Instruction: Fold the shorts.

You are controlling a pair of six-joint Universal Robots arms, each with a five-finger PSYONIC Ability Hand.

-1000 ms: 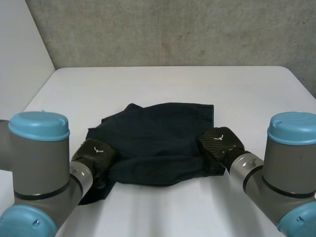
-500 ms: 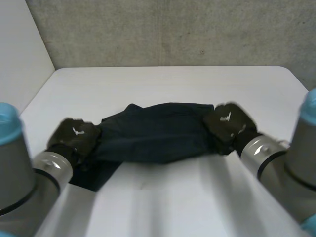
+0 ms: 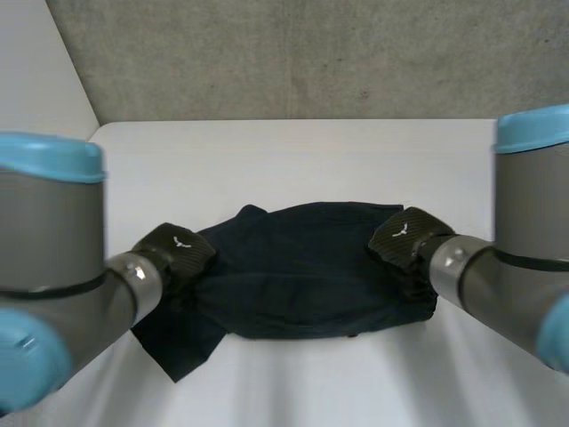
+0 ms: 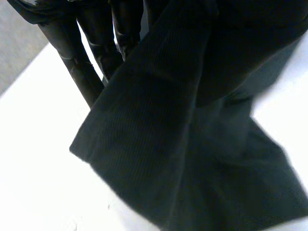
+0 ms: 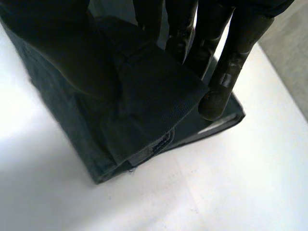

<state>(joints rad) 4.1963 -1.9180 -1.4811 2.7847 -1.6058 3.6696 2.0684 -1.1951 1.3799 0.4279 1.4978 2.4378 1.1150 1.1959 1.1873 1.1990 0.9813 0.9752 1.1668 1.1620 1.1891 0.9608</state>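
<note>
Dark navy shorts (image 3: 298, 276) lie bunched in the middle of the white table (image 3: 311, 160), with one leg end trailing towards the near left. My left hand (image 3: 174, 253) is at the shorts' left edge; in the left wrist view its fingers (image 4: 82, 57) pinch a fold of the cloth (image 4: 159, 120) that hangs from them. My right hand (image 3: 406, 238) is at the right edge. The right wrist view has its fingers (image 5: 226, 72) and thumb clamped on the hemmed edge (image 5: 154, 96). Both edges are lifted slightly off the table.
The table's far half is bare white surface up to a grey concrete wall (image 3: 311, 53). A pale wall (image 3: 36, 98) stands at the left. Both my arms (image 3: 53, 267) cross the near part of the table.
My left hand closed on the shorts' left edge. Both hands rose, pulling the cloth wider and towards the front of the table.
</note>
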